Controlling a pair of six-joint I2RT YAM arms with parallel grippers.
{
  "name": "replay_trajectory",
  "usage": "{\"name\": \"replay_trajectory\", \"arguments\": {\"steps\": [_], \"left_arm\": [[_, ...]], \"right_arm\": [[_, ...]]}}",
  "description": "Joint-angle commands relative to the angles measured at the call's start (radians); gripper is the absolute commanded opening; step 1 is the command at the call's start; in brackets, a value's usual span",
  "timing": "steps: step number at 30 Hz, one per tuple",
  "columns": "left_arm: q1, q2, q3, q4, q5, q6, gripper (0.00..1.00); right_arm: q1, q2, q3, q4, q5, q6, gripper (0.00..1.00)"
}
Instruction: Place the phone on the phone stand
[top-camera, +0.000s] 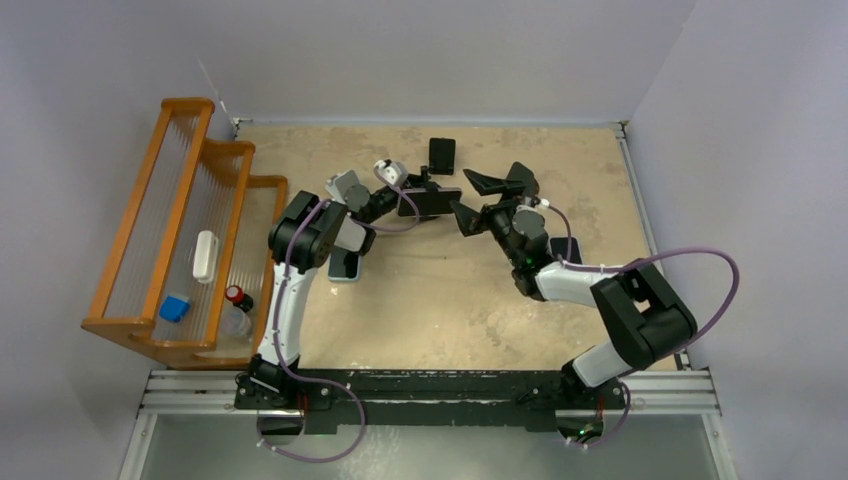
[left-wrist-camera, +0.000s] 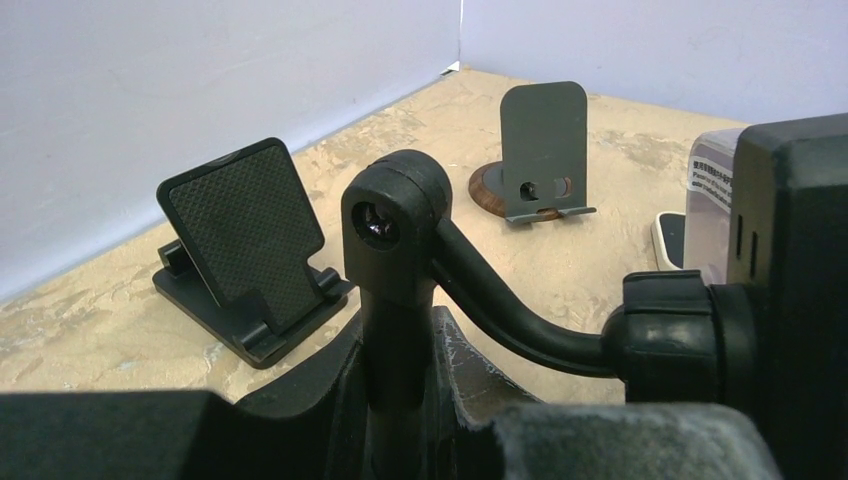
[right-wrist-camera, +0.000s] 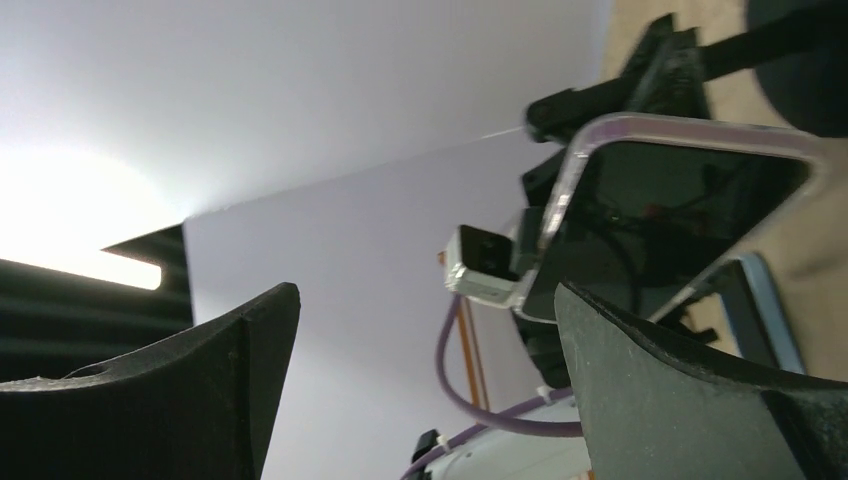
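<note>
Phone (top-camera: 432, 201) sits in the phone stand (left-wrist-camera: 395, 215), raised above the desk (top-camera: 420, 300). The outstretched left gripper (top-camera: 404, 200) has its jaws pinching the stem. The right gripper (top-camera: 462, 190) faces it, jaws spread wide.

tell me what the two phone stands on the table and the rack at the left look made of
Black stand: likely matte plastic, its face a grid-textured pad, perhaps rubber. Grey stand: a thin, smooth bent sheet, probably painted metal, on a round brown base that looks like wood. Rack: orange-brown wood with a slight sheen, strung with thin pale rods or wires.
</note>
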Motion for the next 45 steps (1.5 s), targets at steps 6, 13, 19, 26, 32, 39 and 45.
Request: {"name": "replay_trajectory", "arguments": {"steps": [6,13,19,26,32,39,45], "left_arm": [[-0.008,-0.017,-0.004,0.197,-0.005,0.035,0.0],[-0.007,-0.025,-0.009,0.195,0.0,0.041,0.0],[-0.008,-0.023,-0.009,0.196,0.003,0.039,0.0],[-0.008,-0.02,-0.008,0.198,0.008,0.039,0.0],[-0.008,-0.019,-0.009,0.2,0.012,0.035,0.0],[-0.008,-0.017,-0.006,0.197,0.015,0.033,0.0],[-0.008,-0.014,-0.004,0.194,0.018,0.033,0.0]], "right_arm": [[0.019,-0.035,0.102,-0.432,-0.024,-0.014,0.99],[0.018,0.056,0.139,-0.429,-0.045,0.012,0.99],[0.021,0.101,0.105,-0.314,-0.031,0.058,0.99],[0.021,0.133,0.076,-0.168,0.002,0.085,0.98],[0.021,0.169,0.084,-0.103,0.003,0.093,0.99],[0.021,0.202,0.102,-0.083,-0.002,0.095,0.98],[0.022,0.219,0.113,-0.091,-0.011,0.083,0.98]]}}
